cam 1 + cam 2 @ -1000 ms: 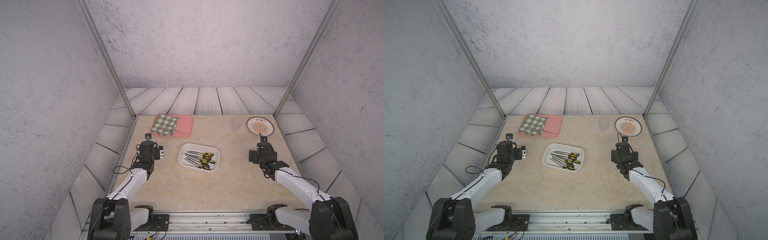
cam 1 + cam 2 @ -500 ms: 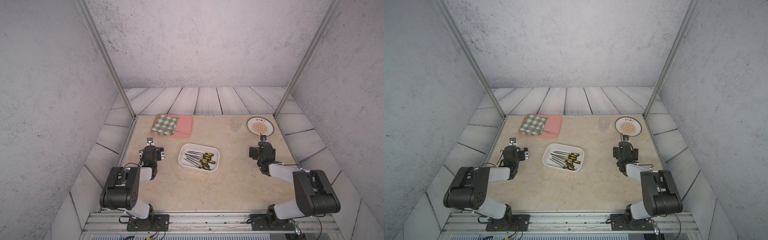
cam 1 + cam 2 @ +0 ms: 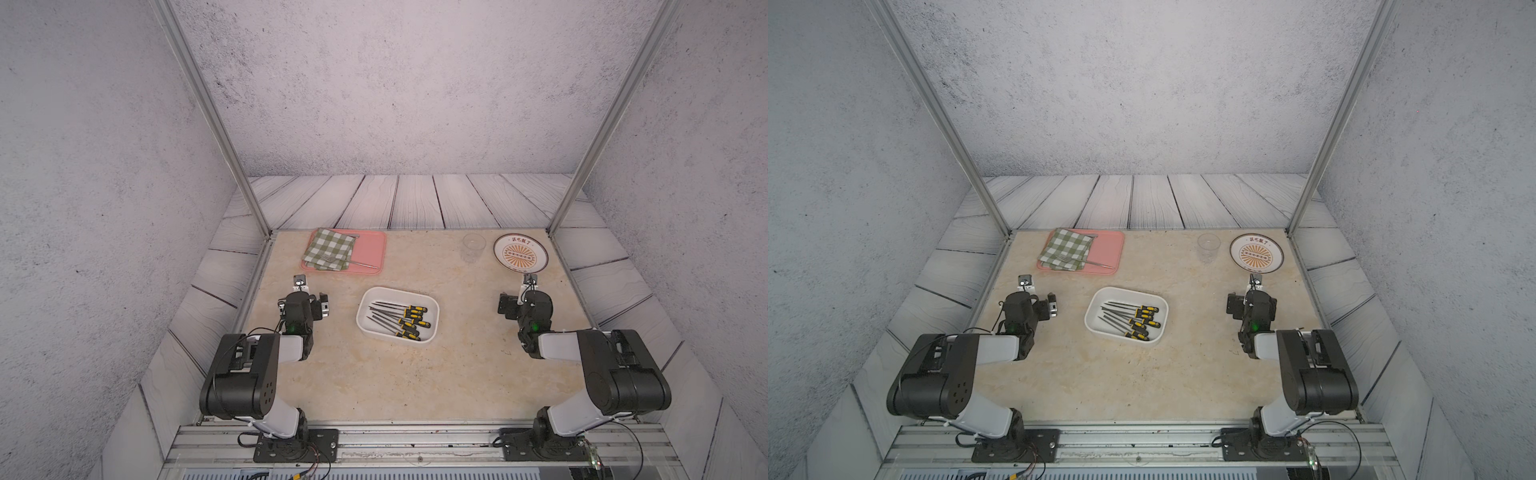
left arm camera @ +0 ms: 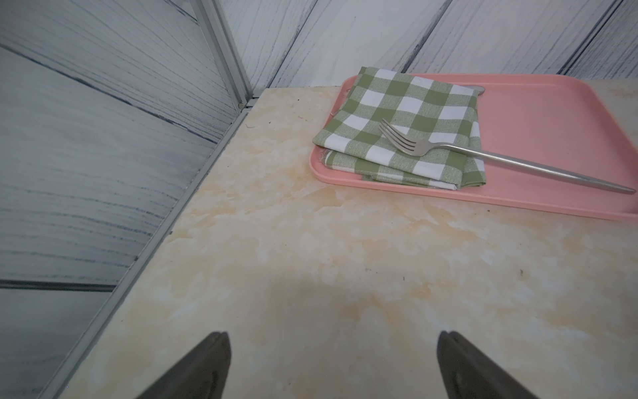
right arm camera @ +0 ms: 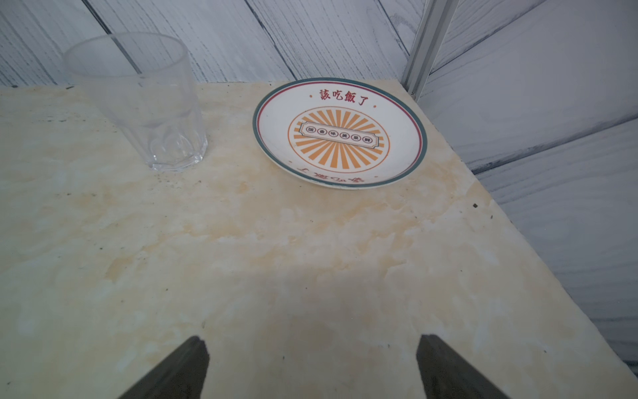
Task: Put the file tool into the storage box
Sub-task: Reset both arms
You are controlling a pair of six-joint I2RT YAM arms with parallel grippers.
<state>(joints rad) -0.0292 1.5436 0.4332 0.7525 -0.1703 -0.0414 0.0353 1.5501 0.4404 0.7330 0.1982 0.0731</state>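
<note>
The storage box [image 3: 362, 328] [image 3: 1090, 322], a shallow white tub, sits mid-table in both top views. Several file tools [image 3: 409, 322] [image 3: 1138, 320] with black-and-yellow handles lie inside it. My left gripper [image 3: 302, 297] [image 3: 1027, 301] rests low by the table's left edge, well apart from the box. In the left wrist view it [image 4: 331, 340] is open over bare table with nothing between its fingers [image 4: 214, 359]. My right gripper [image 3: 525, 297] [image 3: 1252, 299] [image 5: 309, 340] is open and empty near the right edge. The box and the files do not show in either wrist view.
A pink tray [image 3: 368, 253] [image 4: 538, 114] at the back left holds a green checked cloth [image 4: 404, 117] and a fork [image 4: 483, 155]. At the back right stand a clear glass [image 3: 473, 245] [image 5: 145, 103] and a printed plate [image 3: 519, 252] [image 5: 340, 131]. Aluminium posts [image 3: 559, 220] mark the back corners.
Both arms have folded back, their elbows rising over the bases at the front rail. The grippers stay open, near where they were. The box and its files have not moved.
</note>
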